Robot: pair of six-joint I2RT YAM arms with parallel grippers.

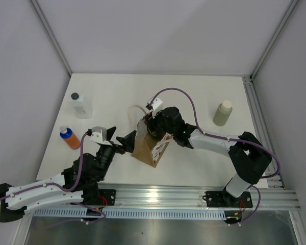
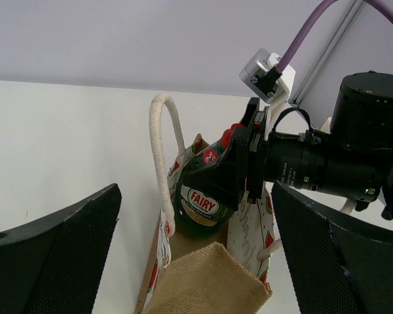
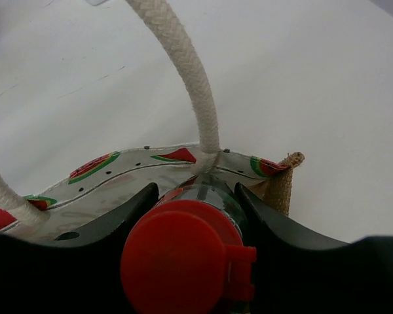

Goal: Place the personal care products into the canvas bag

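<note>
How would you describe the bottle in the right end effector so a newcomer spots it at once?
Find the brown canvas bag between the two arms. At its open mouth, the right end effector grips a dark green bottle. Its red cap and Fairy label set it apart from the clear bottle, orange bottle and olive bottle standing loose.

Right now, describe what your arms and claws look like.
The left arm and right arm are white shells with black joints and motor housings. A purple cable runs along each to a white wrist bracket. The left claw and right claw are black; the left's fingers are broad, curved and mesh-textured inside. A green light glows on the right wrist.
</note>
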